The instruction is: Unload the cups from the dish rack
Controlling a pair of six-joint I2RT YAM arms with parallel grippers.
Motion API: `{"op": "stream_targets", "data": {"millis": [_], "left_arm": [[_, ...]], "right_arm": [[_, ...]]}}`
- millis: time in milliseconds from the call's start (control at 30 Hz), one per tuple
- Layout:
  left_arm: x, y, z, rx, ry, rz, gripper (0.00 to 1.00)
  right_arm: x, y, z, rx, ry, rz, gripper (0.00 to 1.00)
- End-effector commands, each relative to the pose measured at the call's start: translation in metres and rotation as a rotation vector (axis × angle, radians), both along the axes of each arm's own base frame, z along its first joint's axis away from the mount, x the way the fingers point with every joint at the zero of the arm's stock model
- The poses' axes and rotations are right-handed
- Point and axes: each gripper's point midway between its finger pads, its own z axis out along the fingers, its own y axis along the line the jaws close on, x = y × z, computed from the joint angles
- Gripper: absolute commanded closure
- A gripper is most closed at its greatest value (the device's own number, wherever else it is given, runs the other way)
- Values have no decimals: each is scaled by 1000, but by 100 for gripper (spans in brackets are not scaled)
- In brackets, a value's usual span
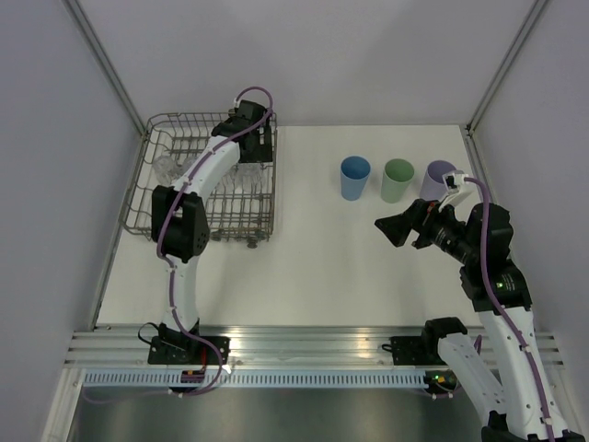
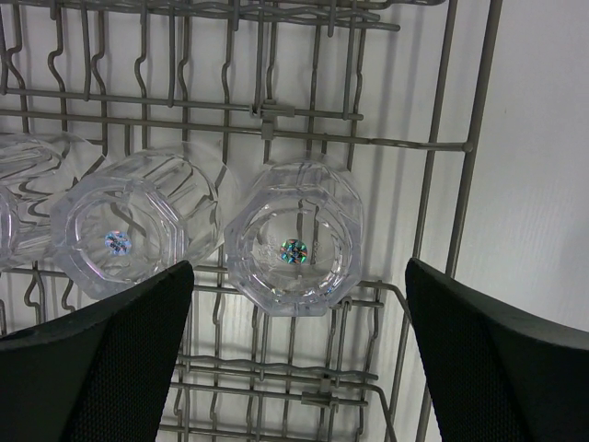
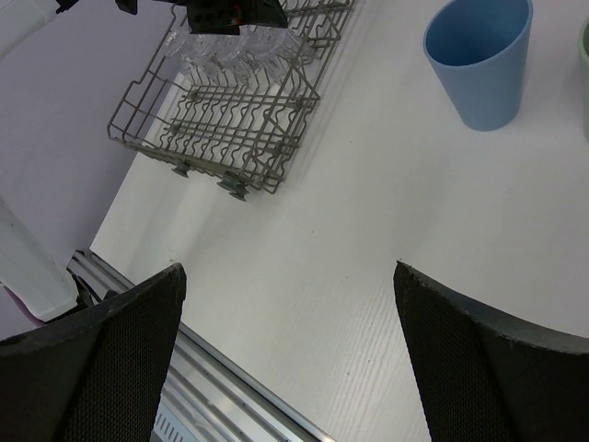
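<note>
White left arm (image 1: 207, 170) stretched far forward, black two-finger left gripper (image 2: 299, 265) pointing down, jaws wide apart. White right arm (image 1: 517, 322) elbow-bent, black right gripper (image 3: 288, 267) aimed leftward, jaws spread, empty.

The table (image 1: 322, 267) is white and flat. The dish rack (image 1: 140, 195) sits on it at the far left, on small dark feet. On the far right side, well apart from the rack, the blue cup (image 1: 355, 178), the green cup (image 1: 398, 180) and the purple cup (image 1: 434, 182) stand right on the table. They make a row, side by side, open ends up. Blue is on the left, green is in the middle, purple is on the right. Part of the purple one is hidden.
</note>
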Motion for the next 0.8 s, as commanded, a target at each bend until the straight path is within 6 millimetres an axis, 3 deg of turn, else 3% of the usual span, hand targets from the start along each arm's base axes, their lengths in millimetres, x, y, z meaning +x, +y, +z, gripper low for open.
{"op": "stream_targets", "data": {"millis": [0,467,700,767], "left_arm": [[14,-4,2,-17,-38,-34,1],[17,1,-27,-20,7,-20,7],[18,3,-33,-16,13,-14,22],[20,3,-31,-22,9,-15,36]], "right_arm": [[-1,4,3,4,-15,26,2],[2,2,0,-2,-14,16,2],[3,3,-2,-1,-13,18,2],[3,3,-3,-2,-11,18,2]]}}
